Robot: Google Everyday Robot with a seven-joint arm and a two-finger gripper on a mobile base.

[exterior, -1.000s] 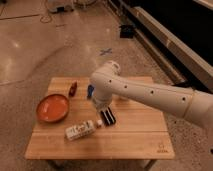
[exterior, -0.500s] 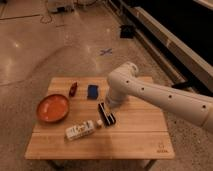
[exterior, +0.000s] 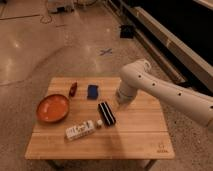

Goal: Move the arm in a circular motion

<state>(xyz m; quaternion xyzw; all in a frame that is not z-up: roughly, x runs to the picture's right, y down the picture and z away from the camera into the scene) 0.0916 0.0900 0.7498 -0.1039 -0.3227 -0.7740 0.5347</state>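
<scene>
The arm (exterior: 165,92) is large, glossy and white. It reaches in from the right edge, bends at a rounded elbow (exterior: 136,75) and drops toward the wooden table (exterior: 145,135). Its gripper (exterior: 120,103) points down at the end of the wrist, well above the tabletop right of centre. The gripper hangs a little right of a black ribbed block (exterior: 106,113) and right of a blue block (exterior: 92,91). It seems to hold something I can't make out.
An orange bowl (exterior: 52,108) sits at the table's left. A small red object (exterior: 73,89) lies behind it. A white bottle (exterior: 80,131) lies on its side near the front. Polished floor surrounds the table, with a dark ledge along the right.
The arm's wrist and elbow have swung to the right across the table, uncovering the blue block. The objects on the table have stayed put.
</scene>
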